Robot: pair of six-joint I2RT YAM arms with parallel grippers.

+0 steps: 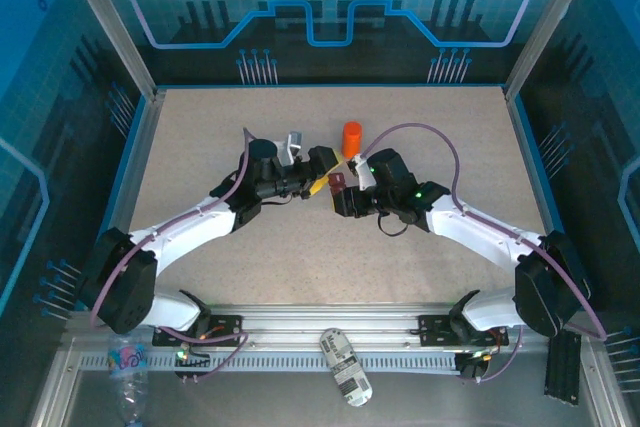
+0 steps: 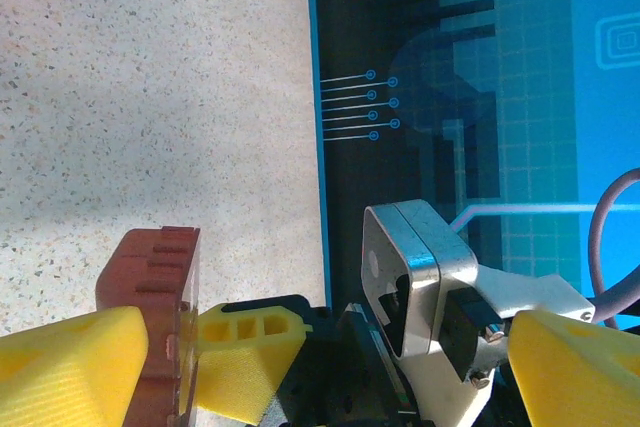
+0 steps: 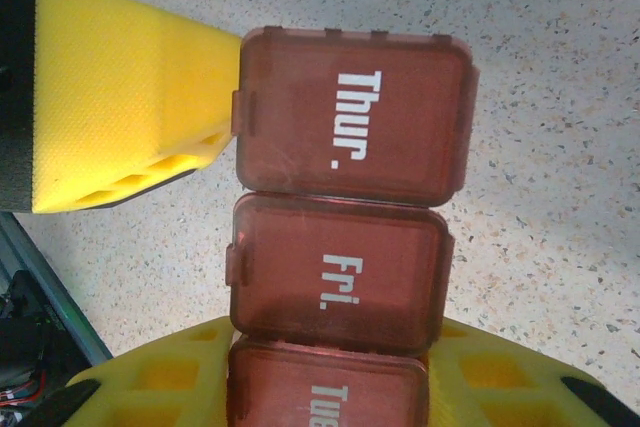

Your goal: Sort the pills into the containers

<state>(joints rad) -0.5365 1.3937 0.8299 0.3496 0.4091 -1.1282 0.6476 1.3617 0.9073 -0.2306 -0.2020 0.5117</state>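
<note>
The containers (image 3: 345, 197) are one dark red-brown pill box with shut lids marked "Thur.", "Fri." and "Tue". My right gripper (image 3: 330, 392) is shut on its "Tue" end, a yellow finger (image 3: 150, 387) on each side. The box (image 1: 337, 183) is held well above the middle of the table. My left gripper (image 2: 325, 357) is open, facing the right one. One of its yellow fingers (image 3: 120, 97) lies against the tab edge of the "Thur." lid. In the left wrist view the box (image 2: 150, 277) stands edge-on beside that finger (image 2: 60, 367). The pills are out of view.
An orange bottle (image 1: 352, 137) stands just behind the two grippers, with a small white piece (image 1: 362, 162) near it. A plastic bottle (image 1: 130, 367) and a labelled white cylinder (image 1: 345, 367) lie on the near rail. Blue walls ring the table (image 1: 200, 137).
</note>
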